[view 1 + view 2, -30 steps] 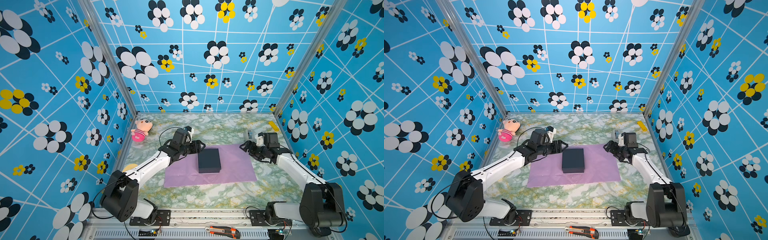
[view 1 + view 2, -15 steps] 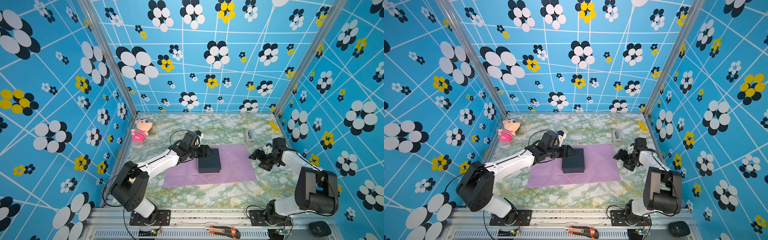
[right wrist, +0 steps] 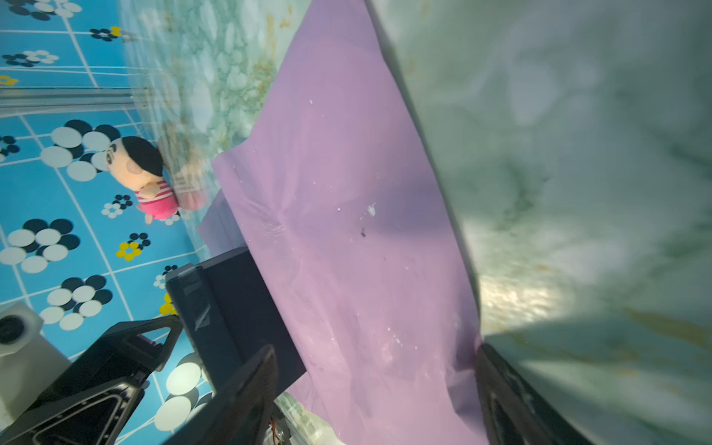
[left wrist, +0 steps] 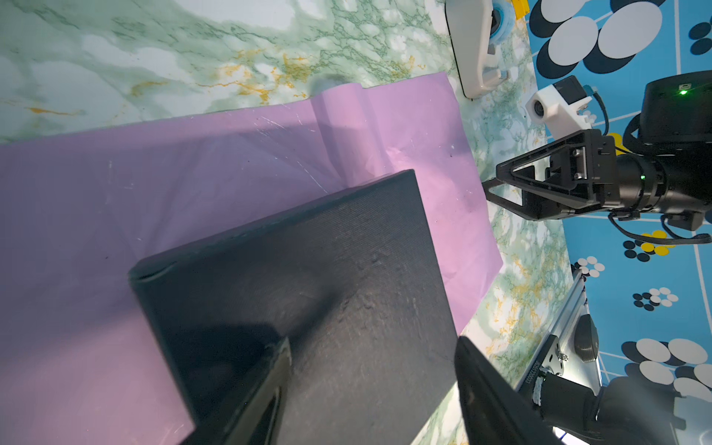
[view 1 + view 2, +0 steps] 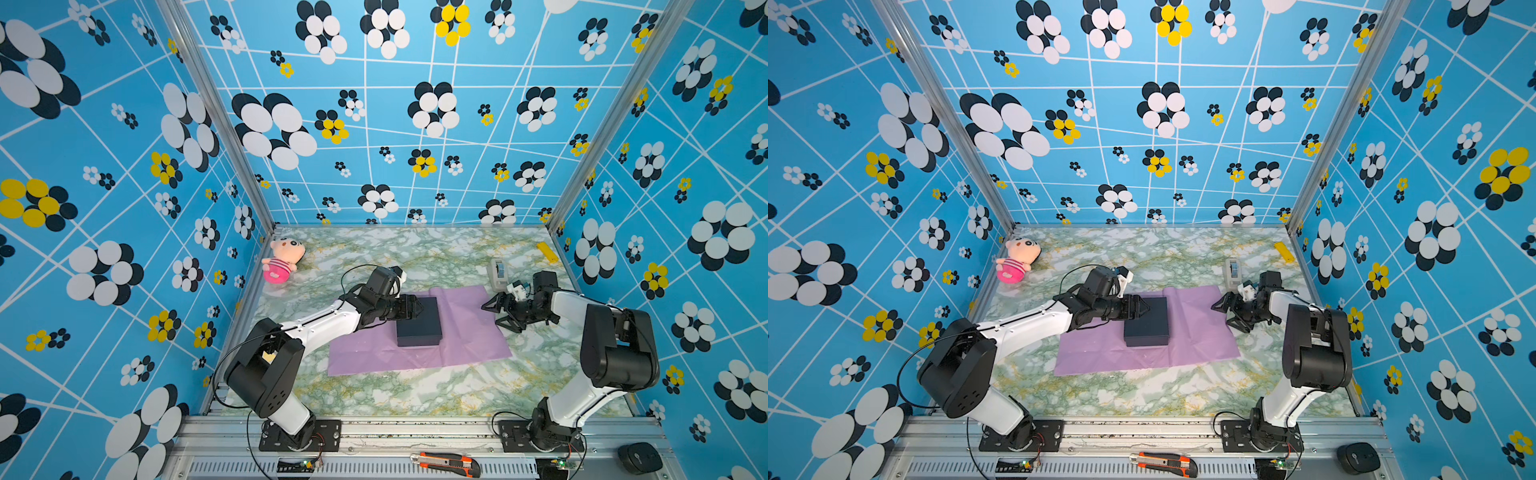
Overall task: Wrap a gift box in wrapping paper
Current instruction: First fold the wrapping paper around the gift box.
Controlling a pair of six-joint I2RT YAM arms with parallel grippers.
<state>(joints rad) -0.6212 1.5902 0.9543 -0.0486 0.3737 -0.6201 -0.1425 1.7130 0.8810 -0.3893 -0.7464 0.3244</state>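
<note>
A plush doll in a pink striped top lies near the far left corner of the green marbled table; a grey tape dispenser stands toward the far right; a yellow strip lies by the right wall; an orange-and-black knife and a black puck rest on the front rail; blue flowered walls enclose it all.

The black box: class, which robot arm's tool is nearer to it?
Left. The left tool is open over the box's far left corner; the right tool is open at the paper's right edge, apart from the box.
</note>
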